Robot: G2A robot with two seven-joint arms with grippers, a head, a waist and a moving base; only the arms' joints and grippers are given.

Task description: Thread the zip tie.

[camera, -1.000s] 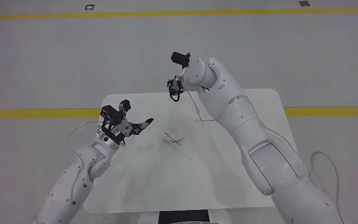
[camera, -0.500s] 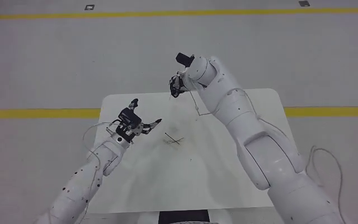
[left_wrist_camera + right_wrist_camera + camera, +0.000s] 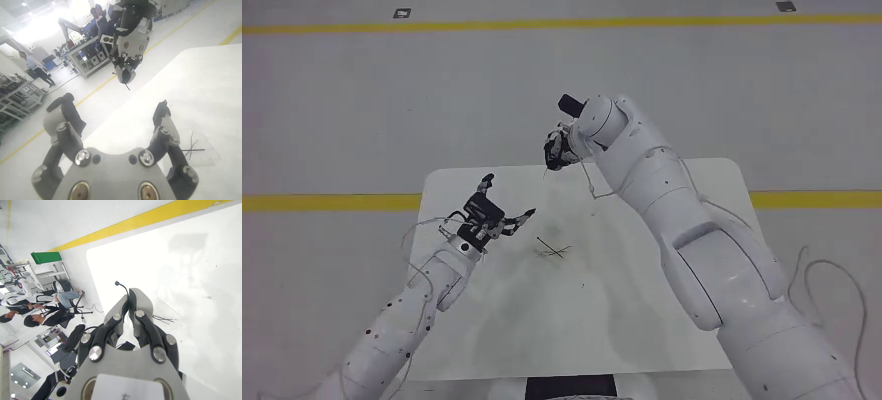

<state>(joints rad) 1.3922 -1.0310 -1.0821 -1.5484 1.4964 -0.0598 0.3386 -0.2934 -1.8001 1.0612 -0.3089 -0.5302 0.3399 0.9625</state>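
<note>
Poking from the clenched right gripper (image 3: 129,295), the zip tie (image 3: 117,283) is resolved by the right wrist view; the left gripper (image 3: 115,102) is held released.

Pale grey floor (image 3: 362,90) is stretching away on every side, and both stripes are running straight from 9 to 3 o'clock. The far yellow line (image 3: 442,24) is skirting the 12 o'clock edge, and the nearer yellow line (image 3: 322,202) is passing behind the white table (image 3: 542,320) with its rounded corners. Out in the hall, hard white light (image 3: 37,24) is flooding over metal racks (image 3: 17,102) and a framed cabinet (image 3: 85,56). A green panel (image 3: 46,257) is standing near the yellow stripe.
</note>
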